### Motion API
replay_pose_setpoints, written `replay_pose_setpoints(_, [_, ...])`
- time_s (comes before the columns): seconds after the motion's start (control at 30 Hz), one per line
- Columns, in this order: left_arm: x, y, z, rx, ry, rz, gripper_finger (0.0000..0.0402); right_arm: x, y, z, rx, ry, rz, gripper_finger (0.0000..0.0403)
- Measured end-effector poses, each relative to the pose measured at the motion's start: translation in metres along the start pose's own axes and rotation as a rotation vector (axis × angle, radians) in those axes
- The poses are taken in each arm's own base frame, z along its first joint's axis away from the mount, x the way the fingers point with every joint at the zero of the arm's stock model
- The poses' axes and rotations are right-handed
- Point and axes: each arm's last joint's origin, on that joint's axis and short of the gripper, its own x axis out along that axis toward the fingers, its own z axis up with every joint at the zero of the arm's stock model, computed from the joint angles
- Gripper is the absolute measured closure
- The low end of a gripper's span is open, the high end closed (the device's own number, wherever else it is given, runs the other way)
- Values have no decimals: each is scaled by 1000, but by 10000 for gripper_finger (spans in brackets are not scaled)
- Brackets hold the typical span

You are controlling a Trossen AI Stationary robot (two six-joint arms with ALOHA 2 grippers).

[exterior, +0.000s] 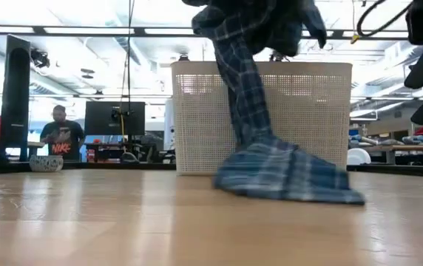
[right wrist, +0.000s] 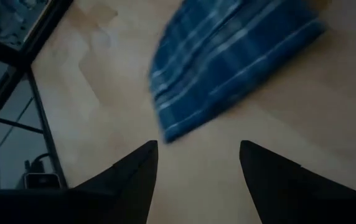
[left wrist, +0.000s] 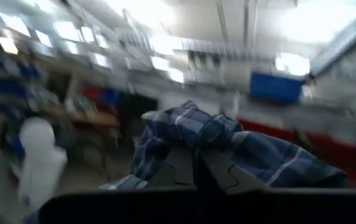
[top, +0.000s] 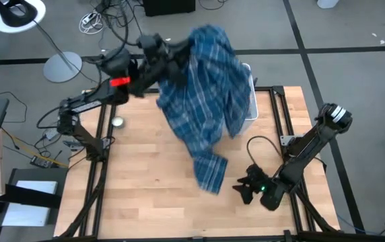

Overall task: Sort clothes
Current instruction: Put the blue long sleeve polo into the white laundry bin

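In the high view's lower right, the right gripper (top: 246, 186) hovers low over the table (top: 145, 202), its two fingers (right wrist: 131, 177) spread wide with bare wood between them; nothing is in its grasp. Just left of it, at lower centre, the bottom end of the plaid shirt (top: 202, 107) lies on the wood. The right wrist view shows that same hem (right wrist: 228, 62) lying flat ahead of the open fingers, apart from them.

From there the shirt rises as one long drape toward the upper centre of the high view, where it bunches around the left gripper (top: 169, 60), held high above the table's far edge. The left wrist view shows the fingers (left wrist: 218, 171) closed together with plaid cloth pinched between them and heaped over their tips.

In the low view, the shirt hangs down the middle of the frame in front of the bin (exterior: 308, 118) and pools on the table at centre right. Far behind, at the left, a person (exterior: 61, 133) stands near a monitor (exterior: 114, 118).
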Motion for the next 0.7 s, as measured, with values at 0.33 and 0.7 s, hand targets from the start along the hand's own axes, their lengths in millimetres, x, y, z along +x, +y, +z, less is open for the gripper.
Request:
replay_pose_setpoints(0.33, [45,53,-26,311,-67,120,401,-19,-54,23,7,-33,93,174])
replay_pose_setpoints(0.7, [76,83,-139,380,414,102,396,-28,-72,39,-45,-32,143,174])
